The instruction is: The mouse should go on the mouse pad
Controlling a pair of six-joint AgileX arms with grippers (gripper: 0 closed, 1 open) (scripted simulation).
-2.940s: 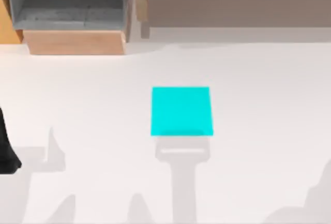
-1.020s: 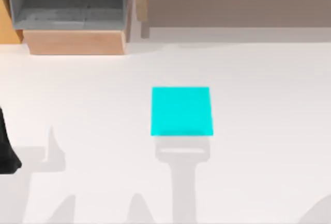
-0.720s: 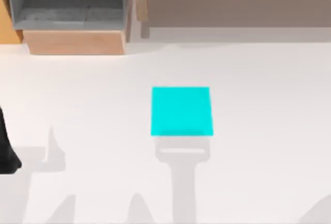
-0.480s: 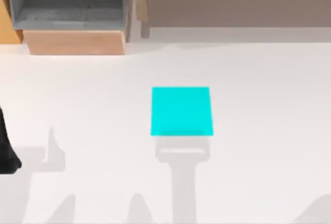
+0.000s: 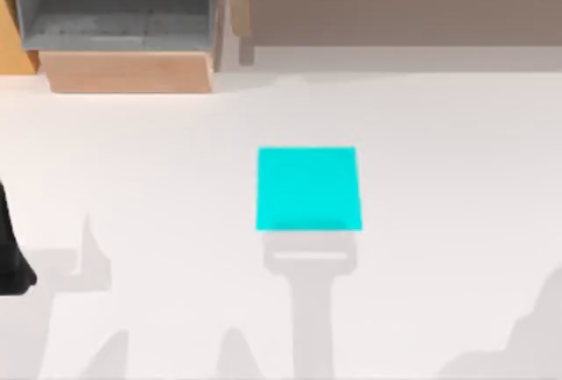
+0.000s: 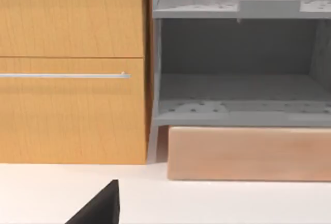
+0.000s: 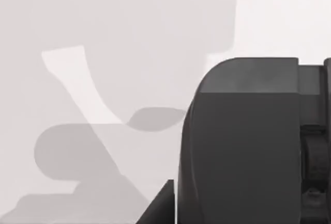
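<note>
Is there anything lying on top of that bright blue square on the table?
No. The mouse pad lies bare on the white table, with just a grey shadow along its near edge. What lies beneath the pad is covered.

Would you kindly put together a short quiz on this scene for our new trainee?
1. True or false: the mouse already lies on the mouse pad.
2. In the top view, the left arm sits at the table's: A) left edge, B) middle, C) right edge.
3. What colour is the mouse pad?
Key: 1 false; 2 A; 3 cyan.
</note>
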